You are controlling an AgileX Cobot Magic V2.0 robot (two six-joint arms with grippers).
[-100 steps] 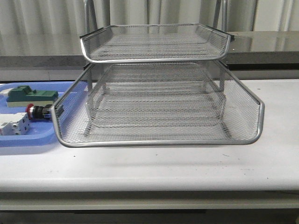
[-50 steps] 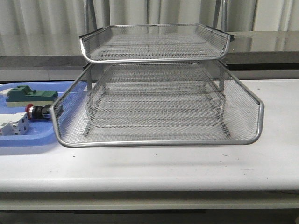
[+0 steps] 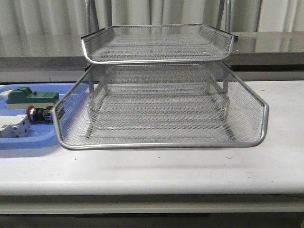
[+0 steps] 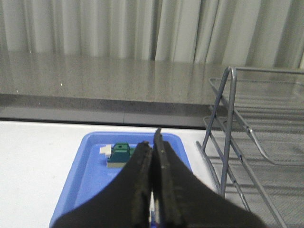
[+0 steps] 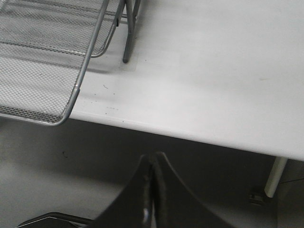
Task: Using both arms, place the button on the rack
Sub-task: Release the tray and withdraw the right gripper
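Observation:
The button (image 3: 38, 114), red-capped with a black body, lies on its side on the blue tray (image 3: 28, 141), just left of the rack's lower tier. The silver wire-mesh rack (image 3: 159, 107) fills the middle of the front view, and its tiers hold nothing. Neither gripper appears in the front view. In the left wrist view my left gripper (image 4: 152, 142) is shut and empty above the blue tray (image 4: 85, 175), with the rack's frame (image 4: 230, 123) to one side; the fingers hide the button. My right gripper (image 5: 153, 159) is shut and empty, off the table's front edge near a rack corner (image 5: 71, 102).
A green block (image 3: 28, 97) and a white terminal block (image 3: 14, 128) share the blue tray with the button. The white table (image 3: 166, 166) runs in front of the rack. A grey ledge and curtains stand behind.

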